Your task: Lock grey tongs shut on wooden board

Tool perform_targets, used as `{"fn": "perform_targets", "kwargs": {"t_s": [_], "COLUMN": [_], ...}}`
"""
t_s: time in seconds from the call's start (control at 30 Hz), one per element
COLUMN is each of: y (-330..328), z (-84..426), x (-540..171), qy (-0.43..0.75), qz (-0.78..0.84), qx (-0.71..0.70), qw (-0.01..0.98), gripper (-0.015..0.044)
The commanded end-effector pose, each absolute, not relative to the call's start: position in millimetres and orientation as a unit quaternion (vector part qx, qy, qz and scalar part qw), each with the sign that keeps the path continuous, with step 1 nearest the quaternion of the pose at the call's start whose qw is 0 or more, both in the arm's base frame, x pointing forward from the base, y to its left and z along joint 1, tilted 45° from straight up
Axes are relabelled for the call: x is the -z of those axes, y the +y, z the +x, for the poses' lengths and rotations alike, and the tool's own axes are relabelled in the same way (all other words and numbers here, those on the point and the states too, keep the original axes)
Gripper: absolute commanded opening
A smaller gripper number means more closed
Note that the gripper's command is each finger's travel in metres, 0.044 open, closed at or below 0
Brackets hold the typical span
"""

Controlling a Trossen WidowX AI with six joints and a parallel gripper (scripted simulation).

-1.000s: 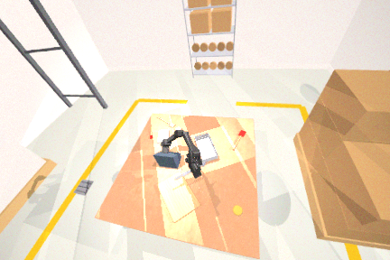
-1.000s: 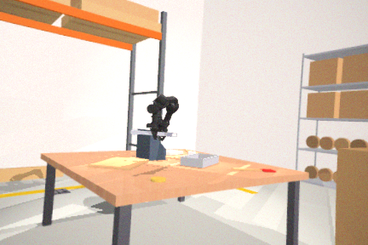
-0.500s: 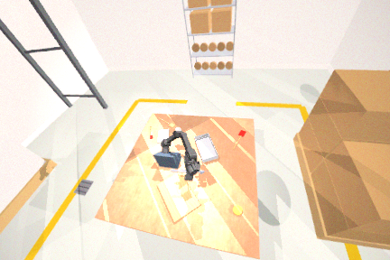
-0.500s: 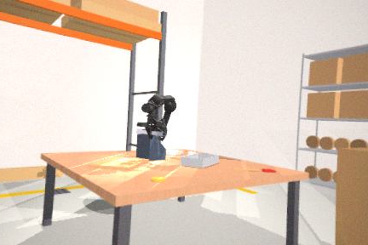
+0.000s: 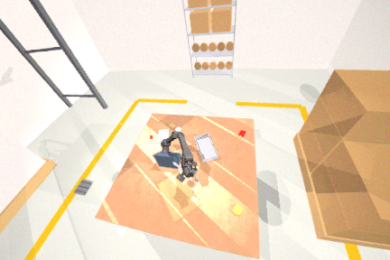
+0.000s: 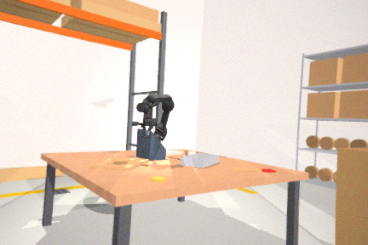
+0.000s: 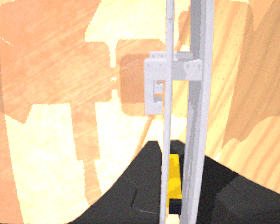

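Note:
My gripper (image 5: 189, 178) (image 6: 148, 131) (image 7: 161, 149) is shut on the grey tongs (image 7: 204, 30) and holds them above the table. In the wrist view the two arms of the tongs run close together and nearly parallel from top to bottom, with a small grey bracket (image 7: 151, 95) across them. The hinge, the tips and the state of the lock cannot be told. The wooden board (image 5: 179, 213) lies on the table in front of the gripper; its grain shows at the right of the wrist view. The roasting tin (image 5: 215, 148) (image 6: 201, 163) stands apart from the tongs.
A dark blue block (image 5: 166, 160) (image 6: 145, 145) stands beside the arm. A yellow disc (image 5: 237, 209) (image 6: 158, 179) lies near the table's front. A red piece (image 5: 242, 133) (image 6: 268, 170) lies beyond the tin. Strong light patches and arm shadows cross the table.

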State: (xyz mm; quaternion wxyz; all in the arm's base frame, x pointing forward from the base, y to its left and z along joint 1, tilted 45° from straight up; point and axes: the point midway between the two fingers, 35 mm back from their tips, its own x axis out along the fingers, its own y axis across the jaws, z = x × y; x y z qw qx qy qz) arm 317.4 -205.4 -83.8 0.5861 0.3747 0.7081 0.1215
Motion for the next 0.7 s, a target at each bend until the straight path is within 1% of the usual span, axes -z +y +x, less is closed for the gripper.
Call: {"fn": "perform_targets", "kwargs": {"t_s": [0.0,0.33,0.67], "y": [-211.3,-221.4,-230.8], "z": [312.1,299.4,286.3], "x": [86.7,94.8,102.7], "qy": [0.714,0.715,0.69], "qz": [0.412,0.51,0.59], "qx": [-0.071,0.066,0.2], "qw": [0.561,0.473,0.369], "gripper": [-0.015,-0.015,-0.015]}}
